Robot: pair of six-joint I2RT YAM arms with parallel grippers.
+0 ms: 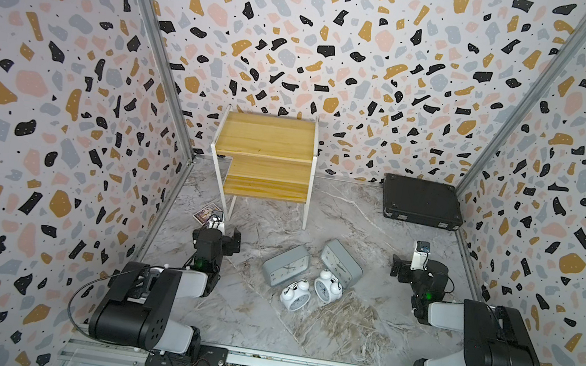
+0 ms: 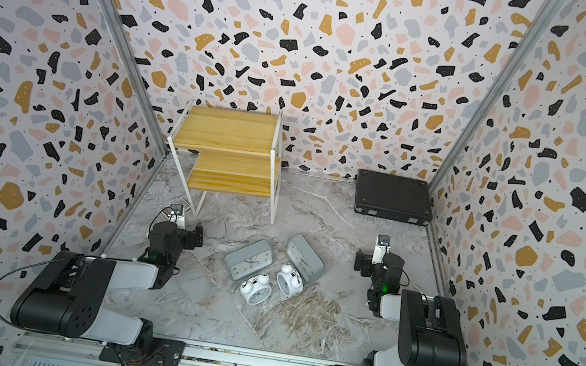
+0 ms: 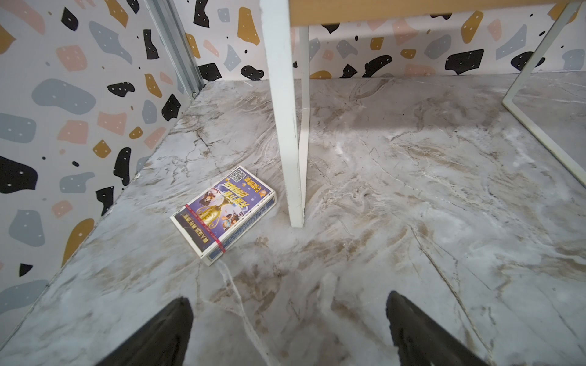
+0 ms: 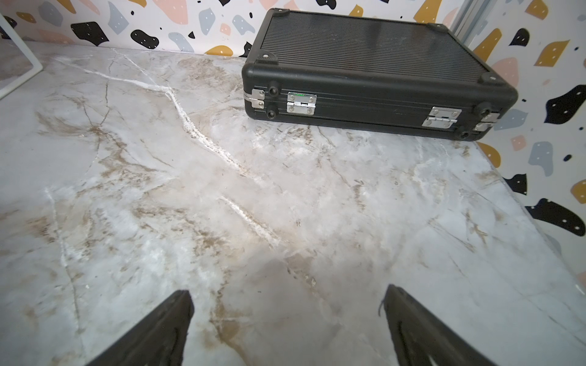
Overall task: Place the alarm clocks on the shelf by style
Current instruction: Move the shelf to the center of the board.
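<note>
Nothing is on the shelf yet, so as far as I can tell this is the very first pick. All four clocks are bunched together mid-table [image 1: 339, 330], between the two arms.

Nearest are the left twin-bell clock [image 1: 294, 297] and the right twin-bell clock [image 1: 326, 287], both standing upright by the look of it. Just behind them are the left grey clock [image 1: 285, 268] and the right grey clock [image 1: 342, 265]. The right twin-bell looks like it's touching the right grey one. I'd start on an outer edge of the bunch so the fingers don't shove a neighbour.

The left gripper [image 3: 288, 304] has its fingers spread wide with only bare marble between them. It's aimed at a card box [image 3: 223, 210] near the shelf's leg, not at any clock. The right gripper [image 4: 287, 298] is just as wide and empty, and it's facing the black case [image 4: 374, 73] at the far right. So both need to swing inward first.

My take:
- The grey bodies are boxy, so pinch across the thin depth.
- For the bell ones, grab the round body, since the bells and handle look slippery.
- Come down straight and close gently.

The shelf [image 1: 267, 136] stands at the far left against the back wall, with both boards bare. I'd give each style its own tier, probably greys on one and bells on the other, and set them well back from the edge.
</note>
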